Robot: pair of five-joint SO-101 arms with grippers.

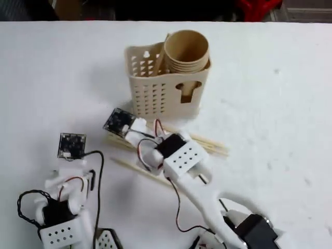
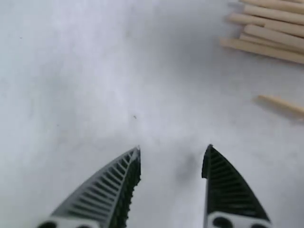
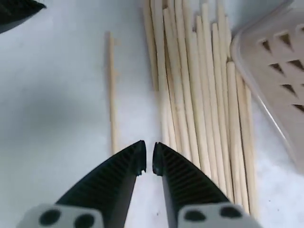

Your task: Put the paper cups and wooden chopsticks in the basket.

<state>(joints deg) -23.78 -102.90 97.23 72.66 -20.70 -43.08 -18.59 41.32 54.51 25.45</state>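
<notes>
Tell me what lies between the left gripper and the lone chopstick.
Just bare table, in the left wrist view, separates the left gripper from the lone chopstick.

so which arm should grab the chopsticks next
Right. The right gripper hangs at the edge of the chopsticks beside the basket. The left gripper is open over bare table, with the chopsticks farther off.
</notes>
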